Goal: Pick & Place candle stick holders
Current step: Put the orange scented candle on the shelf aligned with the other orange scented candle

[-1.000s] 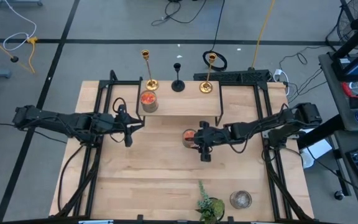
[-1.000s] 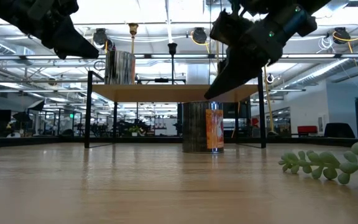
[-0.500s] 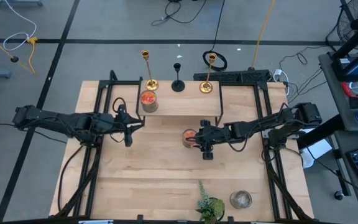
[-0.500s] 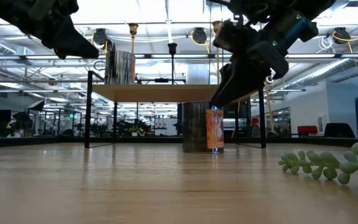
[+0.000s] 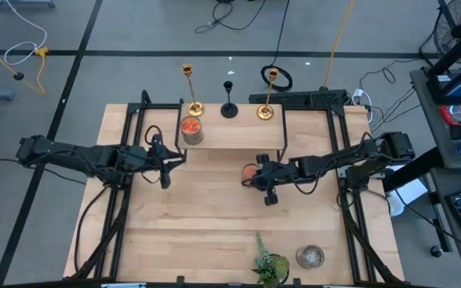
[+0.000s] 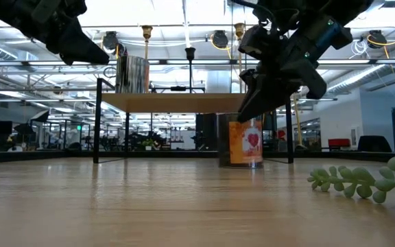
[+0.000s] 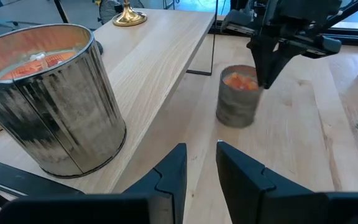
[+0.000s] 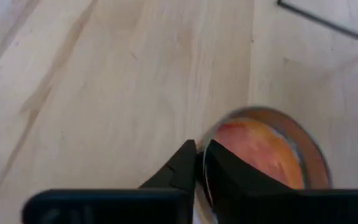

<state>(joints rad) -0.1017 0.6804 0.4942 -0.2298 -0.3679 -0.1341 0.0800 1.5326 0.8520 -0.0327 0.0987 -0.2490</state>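
Two gold candle stick holders [image 5: 189, 94] [image 5: 268, 98] and a shorter black one [image 5: 229, 104] stand on their round bases along the far edge of a raised wooden shelf [image 5: 238, 136]. No gripper touches them. A glass jar candle with orange filling [image 5: 250, 171] stands on the table in front of the shelf, and my right gripper [image 5: 256, 178] is shut on it. My left gripper [image 5: 165, 174] hangs open over the table by the shelf's left end, with nothing between its fingers [image 7: 169, 180]. My right gripper holds the jar candle by its rim [image 8: 205, 142], on the side toward the table's right. One finger [image 8: 229, 177] is inside over the orange wax and the other [image 8: 180, 167] outside. The fingers slant down from the table's right. The jar [image 6: 242, 140] is upright, its bottom at the table top.
A second jar candle [image 5: 191, 130] stands on the shelf's left part, close to my left gripper [image 7: 48, 99]. A small green plant [image 5: 269, 264] and a glass jar with grey filling [image 5: 310, 257] sit near the table's near edge. Black frame rails run along both sides.
My right gripper has shut on the jar candle's rim and gone a little toward the table's right edge. The jar has slid with it toward the right and turned about, so its orange label now faces the near edge.
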